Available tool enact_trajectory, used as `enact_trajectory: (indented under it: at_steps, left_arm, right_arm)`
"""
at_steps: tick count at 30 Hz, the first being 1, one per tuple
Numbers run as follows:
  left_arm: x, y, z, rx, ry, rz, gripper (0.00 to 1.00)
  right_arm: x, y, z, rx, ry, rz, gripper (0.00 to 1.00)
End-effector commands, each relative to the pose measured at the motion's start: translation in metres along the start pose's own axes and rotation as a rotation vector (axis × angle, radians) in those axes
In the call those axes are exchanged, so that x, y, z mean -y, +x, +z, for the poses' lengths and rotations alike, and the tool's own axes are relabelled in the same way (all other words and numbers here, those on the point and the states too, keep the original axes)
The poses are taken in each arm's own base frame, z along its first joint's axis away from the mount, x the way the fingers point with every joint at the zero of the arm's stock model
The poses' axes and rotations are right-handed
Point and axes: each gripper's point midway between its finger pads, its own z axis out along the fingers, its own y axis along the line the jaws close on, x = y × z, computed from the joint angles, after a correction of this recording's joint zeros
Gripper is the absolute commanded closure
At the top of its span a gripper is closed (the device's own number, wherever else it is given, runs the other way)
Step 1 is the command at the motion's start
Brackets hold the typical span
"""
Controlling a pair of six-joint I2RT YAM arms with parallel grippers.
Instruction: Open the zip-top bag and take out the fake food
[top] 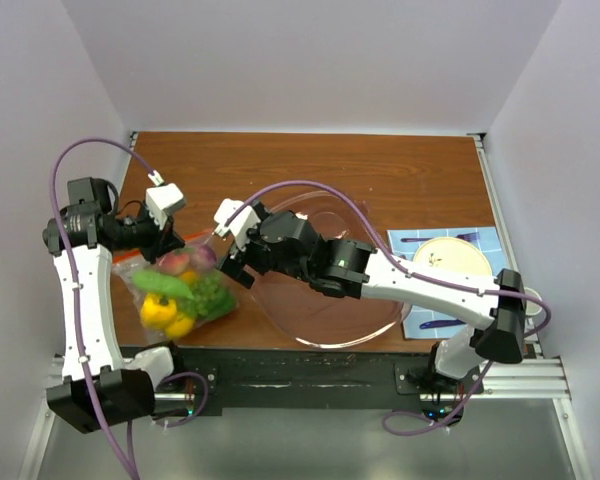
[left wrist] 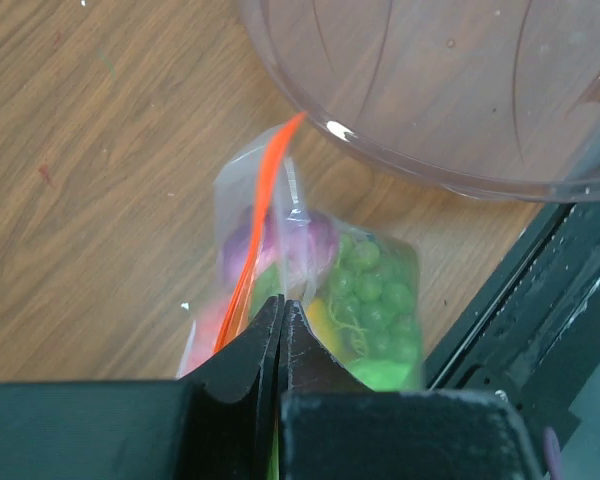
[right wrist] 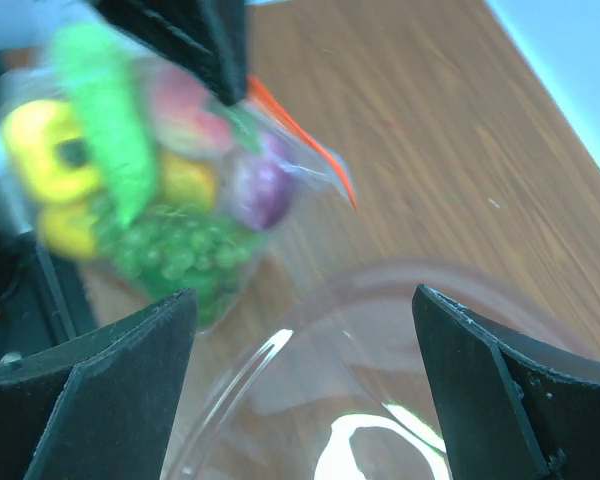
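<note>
The zip-top bag (top: pixel 180 290) hangs at the table's front left, lifted by my left gripper (top: pixel 168 243). It holds the fake food: a yellow pepper (top: pixel 158 310), green grapes (top: pixel 212 295), and pink and purple pieces. In the left wrist view my left gripper (left wrist: pixel 282 302) is shut on the bag's plastic (left wrist: pixel 320 290) just beside the red-orange zip strip (left wrist: pixel 265 210). My right gripper (top: pixel 227 260) is open and empty, just right of the bag. In the right wrist view it (right wrist: pixel 300 300) is wide open over the bowl rim, and the bag (right wrist: pixel 150 180) hangs beyond it.
A large clear bowl (top: pixel 375 320) sits under my right arm, close to the bag; it also shows in the left wrist view (left wrist: pixel 460 90). A blue mat with a yellow plate (top: pixel 450 257) lies at the right. A black rail (top: pixel 310 370) runs along the near edge.
</note>
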Motion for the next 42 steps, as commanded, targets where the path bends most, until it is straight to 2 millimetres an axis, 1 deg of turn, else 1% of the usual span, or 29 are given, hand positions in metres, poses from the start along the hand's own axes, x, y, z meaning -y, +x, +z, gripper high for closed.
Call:
enact_trajectory:
  at_steps: [1,3,6,10,11,12,14,15,19,20,21,22,23,24,25,26,27,28,29,30,31,33,34,36,37,39,40,41,42]
  left_arm:
    - [0.008,-0.009,-0.010,0.030,-0.019,0.119,1.00]
    - [0.012,-0.017,-0.016,0.054,-0.031,0.147,1.00]
    - [0.018,-0.026,-0.019,0.090,-0.027,0.170,1.00]
    - [0.029,-0.030,-0.019,0.111,-0.008,0.198,1.00]
    - [0.035,-0.030,-0.018,0.117,0.005,0.206,1.00]
    - [0.037,-0.030,-0.018,0.120,0.010,0.209,1.00]
    - [0.044,-0.030,-0.016,0.128,0.027,0.210,1.00]
    - [0.046,-0.031,-0.016,0.132,0.032,0.209,1.00]
    - [0.055,-0.029,-0.014,0.136,0.054,0.216,1.00]
    - [0.056,-0.029,-0.014,0.135,0.056,0.211,1.00]
    - [0.057,-0.028,-0.014,0.134,0.056,0.206,1.00]
    - [0.057,-0.028,-0.014,0.132,0.059,0.206,1.00]
    - [0.058,-0.029,-0.014,0.134,0.058,0.212,1.00]
    - [0.059,-0.029,-0.015,0.133,0.058,0.210,1.00]
    - [0.060,-0.030,-0.015,0.135,0.057,0.217,1.00]
    - [0.061,-0.031,-0.016,0.138,0.058,0.218,1.00]
    - [0.062,-0.031,-0.016,0.138,0.057,0.218,1.00]
    - [0.063,-0.032,-0.016,0.140,0.062,0.223,1.00]
    - [0.064,-0.033,-0.017,0.142,0.061,0.226,1.00]
    - [0.064,-0.033,-0.016,0.142,0.064,0.224,1.00]
    - [0.064,-0.033,-0.016,0.141,0.067,0.222,1.00]
    - [0.064,-0.031,-0.014,0.139,0.077,0.211,1.00]
    - [0.063,-0.030,-0.012,0.136,0.084,0.206,1.00]
    - [0.062,-0.028,-0.010,0.136,0.090,0.201,1.00]
    - [0.058,-0.027,-0.006,0.133,0.090,0.199,1.00]
    - [0.048,-0.024,-0.002,0.111,0.054,0.142,0.93]
    - [0.033,-0.029,0.001,0.123,0.006,0.147,0.84]
    - [0.023,-0.030,0.002,0.118,-0.032,0.129,0.81]
    - [0.010,-0.027,0.001,0.094,-0.098,0.072,0.80]
  right_arm:
    - [-0.026,-0.039,0.004,0.120,-0.161,-0.070,0.08]
    - [-0.032,-0.039,0.010,0.133,-0.191,-0.087,0.09]
    - [-0.030,-0.044,0.014,0.163,-0.182,-0.114,0.11]
    - [-0.021,-0.049,0.019,0.188,-0.164,-0.119,0.12]
    - [-0.018,-0.049,0.021,0.190,-0.160,-0.116,0.12]
    - [-0.012,-0.045,0.026,0.180,-0.149,-0.106,0.13]
    - [-0.010,-0.045,0.032,0.188,-0.164,-0.074,0.14]
    - [-0.005,-0.044,0.035,0.191,-0.168,-0.062,0.14]
    - [-0.003,-0.028,0.060,0.168,-0.198,-0.003,0.19]
    - [0.001,-0.025,0.063,0.162,-0.202,0.011,0.23]
    - [0.000,-0.021,0.067,0.154,-0.216,0.024,0.24]
    - [-0.008,-0.015,0.071,0.144,-0.265,0.048,0.28]
    - [-0.005,-0.010,0.075,0.133,-0.277,0.067,0.29]
    - [-0.007,-0.005,0.077,0.125,-0.304,0.082,0.30]
    - [-0.013,-0.005,0.076,0.128,-0.350,0.114,0.31]
    - [-0.011,0.001,0.078,0.119,-0.375,0.137,0.33]
    - [-0.010,0.003,0.078,0.119,-0.395,0.157,0.35]
    - [-0.016,0.003,0.075,0.121,-0.450,0.192,0.44]
    - [-0.009,0.000,0.075,0.141,-0.456,0.205,0.50]
    - [-0.008,0.000,0.073,0.142,-0.472,0.234,0.57]
    - [-0.008,-0.004,0.070,0.155,-0.495,0.254,0.74]
    - [-0.006,-0.005,0.063,0.168,-0.549,0.271,0.93]
    - [-0.005,-0.008,0.061,0.178,-0.561,0.278,1.00]
    - [-0.004,-0.010,0.056,0.188,-0.579,0.283,1.00]
    - [-0.002,-0.014,0.053,0.200,-0.577,0.285,1.00]
    - [-0.001,-0.017,0.049,0.207,-0.575,0.283,1.00]
    - [-0.001,-0.017,0.047,0.204,-0.572,0.284,1.00]
    - [0.000,-0.016,0.047,0.201,-0.567,0.282,1.00]
    - [0.000,-0.014,0.046,0.195,-0.561,0.281,1.00]
